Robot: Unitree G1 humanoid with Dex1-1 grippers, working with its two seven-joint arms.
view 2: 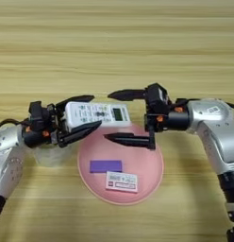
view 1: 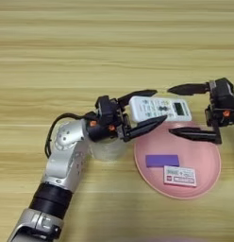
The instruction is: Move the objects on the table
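My left arm, silver shell over a black forearm cuff, reaches in from the lower left. Beneath its wrist sits a clear plastic tape roll point(view 1: 107, 147), glossy and round, flat on the light wood-grain tabletop point(view 1: 114, 52) with its long horizontal plank lines.

My left gripper point(view 1: 148, 109): two slim black tapered fingers clamped on the left end of the slim white plastic remote control point(view 1: 160, 108), one finger above its far edge, one over its near edge. The remote is a long rounded bar, rows of small buttons on the left part, a dark rectangular screen toward the right end. It is held over the table, right end above the far rim of the plate.

The round pink plate point(view 1: 206, 177) is smooth and shallow, resting on the wood just right of the tape roll. In it lie a flat purple rectangular block point(view 1: 162, 160) and, just to its right and nearer me, a small flat white box with a red edge point(view 1: 179, 176), print on its face.

My right gripper point(view 2: 112, 116): black fingers spread wide apart, holding nothing, tips pointing left at the remote's right end. Upper finger beyond the remote, lower one over the plate's far part. I cannot tell whether either tip touches the remote.
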